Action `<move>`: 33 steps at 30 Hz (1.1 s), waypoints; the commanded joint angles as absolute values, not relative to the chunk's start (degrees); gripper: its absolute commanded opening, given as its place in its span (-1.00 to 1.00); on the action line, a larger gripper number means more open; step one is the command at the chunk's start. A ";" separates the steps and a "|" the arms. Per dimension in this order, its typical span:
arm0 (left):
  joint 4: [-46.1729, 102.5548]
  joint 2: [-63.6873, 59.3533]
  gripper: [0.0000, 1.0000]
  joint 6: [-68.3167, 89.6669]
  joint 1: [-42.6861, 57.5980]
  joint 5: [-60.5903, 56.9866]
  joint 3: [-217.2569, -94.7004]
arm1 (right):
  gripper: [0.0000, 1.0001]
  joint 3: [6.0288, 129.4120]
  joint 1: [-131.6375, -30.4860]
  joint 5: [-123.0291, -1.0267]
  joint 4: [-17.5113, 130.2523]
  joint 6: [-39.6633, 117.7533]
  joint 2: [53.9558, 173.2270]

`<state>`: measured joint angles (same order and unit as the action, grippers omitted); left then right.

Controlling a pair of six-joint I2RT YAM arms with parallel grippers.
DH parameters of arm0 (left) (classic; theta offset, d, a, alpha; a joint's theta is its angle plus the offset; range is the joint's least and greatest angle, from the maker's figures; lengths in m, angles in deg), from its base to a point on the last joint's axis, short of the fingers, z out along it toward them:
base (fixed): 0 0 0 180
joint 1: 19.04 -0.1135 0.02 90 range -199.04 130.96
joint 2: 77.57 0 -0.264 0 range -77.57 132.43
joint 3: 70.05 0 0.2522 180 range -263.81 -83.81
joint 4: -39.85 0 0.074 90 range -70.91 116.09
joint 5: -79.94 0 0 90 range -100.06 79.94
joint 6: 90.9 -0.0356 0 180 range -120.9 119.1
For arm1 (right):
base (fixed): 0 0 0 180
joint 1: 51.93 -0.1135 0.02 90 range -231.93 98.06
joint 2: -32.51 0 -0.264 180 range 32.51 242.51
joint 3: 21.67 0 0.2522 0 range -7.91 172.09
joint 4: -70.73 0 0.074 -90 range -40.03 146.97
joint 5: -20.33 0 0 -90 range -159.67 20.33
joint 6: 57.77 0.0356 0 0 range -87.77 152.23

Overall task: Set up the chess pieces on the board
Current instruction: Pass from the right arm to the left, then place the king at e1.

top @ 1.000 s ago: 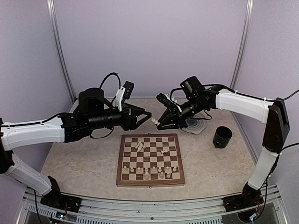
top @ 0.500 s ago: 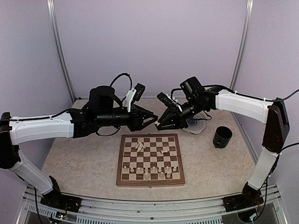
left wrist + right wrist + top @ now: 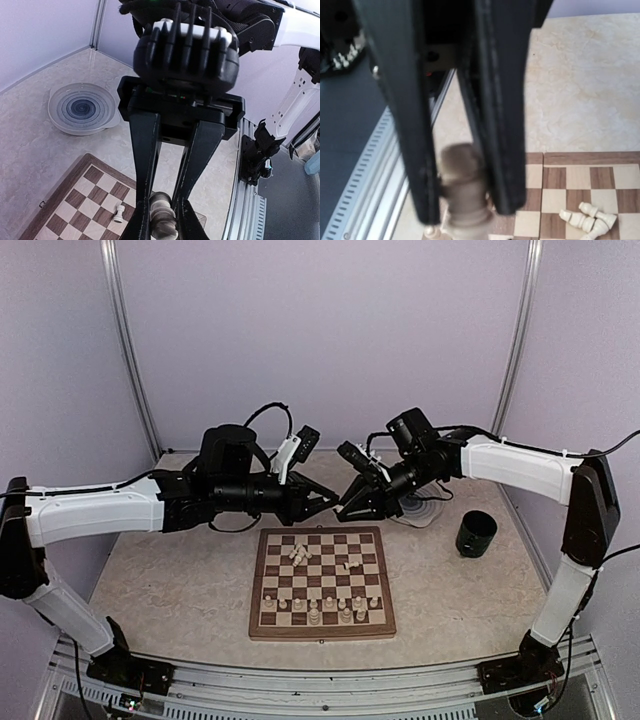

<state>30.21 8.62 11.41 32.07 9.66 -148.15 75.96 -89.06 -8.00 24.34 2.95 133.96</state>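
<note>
The left gripper point(image 3: 328, 502) and the right gripper point(image 3: 347, 508) meet tip to tip in the air. They are at 12 o'clock from the board point(image 3: 322, 634), just past its far edge.

Both grippers are narrow, and both pinch the same held piece point(image 3: 162, 220). In the left wrist view, two black fingers point(image 3: 145, 160) reach toward the camera and press the pale piece on both sides. In the right wrist view, two big dark fingers point(image 3: 402, 125) do the same. The held piece point(image 3: 464, 187) looks blurry there, with its wide base pointing down.

The board lies flat on the table point(image 3: 170, 590), between the two arms. Most of the chess pieces point(image 3: 313, 608) stand in a line along its 6 o'clock side, on the two rows closest to the arm bases. A small heap of pieces point(image 3: 298, 554) lies tipped over at about 10 o'clock from the middle of the board. One more piece point(image 3: 348, 566) lies on its side at about 2 o'clock from the middle. In the left wrist view, one small piece point(image 3: 119, 214) lies on its side on the board.

A round plate point(image 3: 418, 510) with grey rings sits on the table at 1 o'clock from the board, under the right arm. A dark cup point(image 3: 476, 533) stands at 2 o'clock from the board, well apart from it.
</note>
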 commanded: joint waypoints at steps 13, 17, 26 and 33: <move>10.76 4.10 -0.86 3.18 40.41 0.20 -148.15 | -0.17 62.73 -77.36 -12.13 27.89 -1.78 128.76; 7.20 7.93 -0.87 0.96 44.17 0.02 -149.95 | -0.17 62.53 -76.20 -12.94 28.24 -1.53 129.71; 0.20 17.58 -0.87 -3.59 50.34 -2.72 -154.29 | -0.16 61.71 -76.19 -13.94 28.46 -1.70 128.95; -0.18 21.04 -0.87 -3.50 51.35 -2.33 -155.19 | -0.15 61.16 -76.19 -13.95 28.43 -1.78 128.34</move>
